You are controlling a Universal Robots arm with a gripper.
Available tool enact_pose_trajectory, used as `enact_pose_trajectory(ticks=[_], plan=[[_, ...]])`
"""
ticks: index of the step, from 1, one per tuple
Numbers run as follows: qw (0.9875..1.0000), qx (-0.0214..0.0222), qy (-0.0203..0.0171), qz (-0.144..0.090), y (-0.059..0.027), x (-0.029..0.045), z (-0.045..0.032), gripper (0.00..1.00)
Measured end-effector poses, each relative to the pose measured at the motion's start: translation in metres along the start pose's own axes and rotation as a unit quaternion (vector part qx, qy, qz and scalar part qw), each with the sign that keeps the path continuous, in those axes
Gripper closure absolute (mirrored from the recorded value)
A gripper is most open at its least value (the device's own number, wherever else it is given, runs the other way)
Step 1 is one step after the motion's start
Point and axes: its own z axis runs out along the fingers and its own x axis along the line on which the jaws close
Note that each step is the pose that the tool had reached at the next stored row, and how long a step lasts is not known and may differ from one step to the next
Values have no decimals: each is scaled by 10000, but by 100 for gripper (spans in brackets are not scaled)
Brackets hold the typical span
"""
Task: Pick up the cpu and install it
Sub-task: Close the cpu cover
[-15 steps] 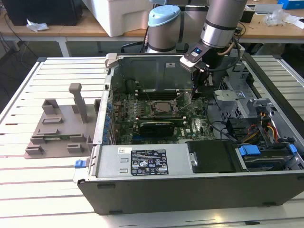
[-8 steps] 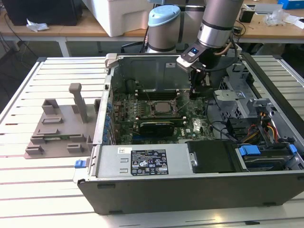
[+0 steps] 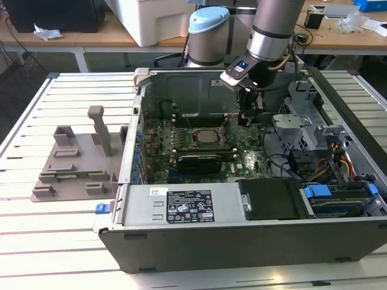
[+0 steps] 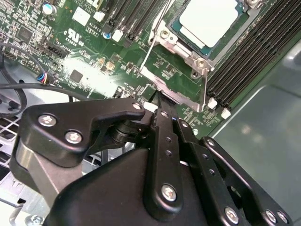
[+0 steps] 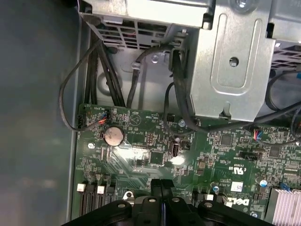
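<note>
So the cpu [image 3: 205,136] is lying flat in the socket [image 4: 188,61] mid-motherboard [image 3: 158,154], shiny lid up. It's square, so no real long axis, and its edges line up with the metal frame and the memory slots [image 4: 244,61] alongside. The gripper [image 3: 243,122] hangs just to the exterior view's right of the socket, fingers pinched together with nothing visible between them. A black card [image 3: 199,162] sits nearer, a power supply [image 3: 181,205] with a white printed sticker nearer still, and a grey moulded tray [image 3: 66,169] lies outside the computer case [image 3: 242,248] on the exterior view's left.
</note>
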Motion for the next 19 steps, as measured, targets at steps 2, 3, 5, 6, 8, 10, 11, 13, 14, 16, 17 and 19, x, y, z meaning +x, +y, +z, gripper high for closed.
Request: enact_pose_trajectory(ticks=[2, 3, 5, 6, 8, 10, 11, 13, 14, 16, 17, 19], plan=[[10000, 0, 0, 0, -19, 2, 2, 89], [10000, 0, 0, 0, -26, 3, 3, 89], [10000, 0, 0, 0, -36, 4, 4, 89], [10000, 0, 0, 0, -41, 4, 5, 89], [10000, 0, 0, 0, -54, 6, 6, 89], [10000, 0, 0, 0, -70, 8, 8, 89], [10000, 0, 0, 0, -75, 8, 8, 89], [10000, 0, 0, 0, -81, 9, 9, 89], [10000, 0, 0, 0, -86, 9, 10, 89], [10000, 0, 0, 0, -97, 10, 11, 89], [10000, 0, 0, 0, -102, 11, 11, 89], [10000, 0, 0, 0, -113, 12, 13, 89]])
